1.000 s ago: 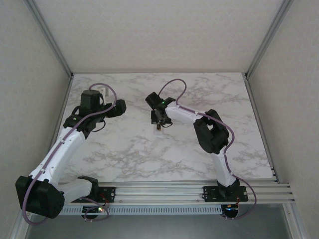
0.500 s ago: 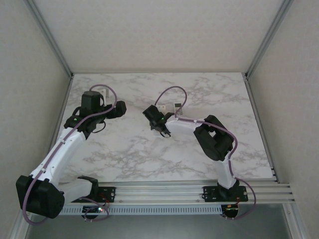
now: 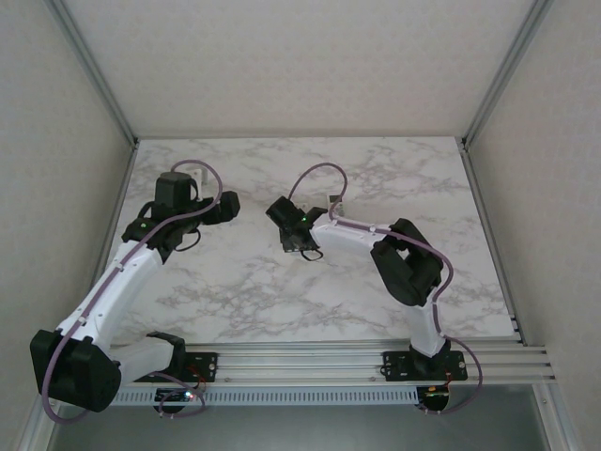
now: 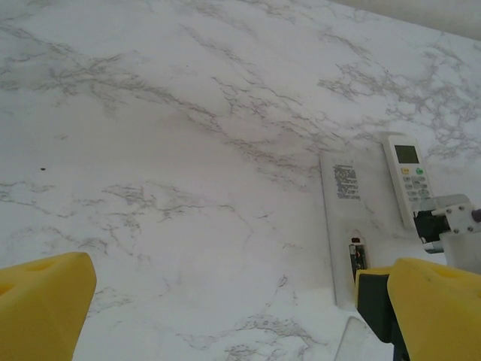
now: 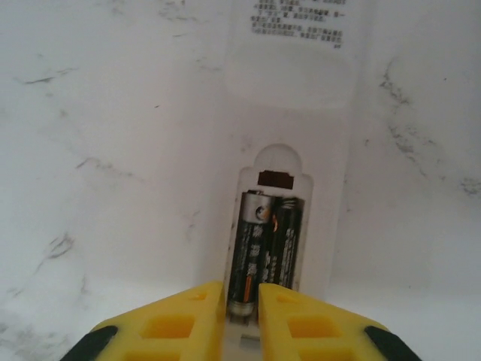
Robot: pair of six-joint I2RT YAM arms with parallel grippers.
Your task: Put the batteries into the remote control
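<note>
While two batteries [image 5: 268, 248] fill one of two remotes [image 4: 347, 203] on the marble bench [image 4: 150, 150], left end effector [image 4: 237, 301] is spread wide; right end effector [image 5: 242, 295] grip unclear.

The top camera looks steeply down on the whole table [image 3: 235, 291]. The right wrist camera sits close above the face-down remote [image 5: 301, 83]. The left wrist camera sees it from farther off, at 4 o'clock.
</note>
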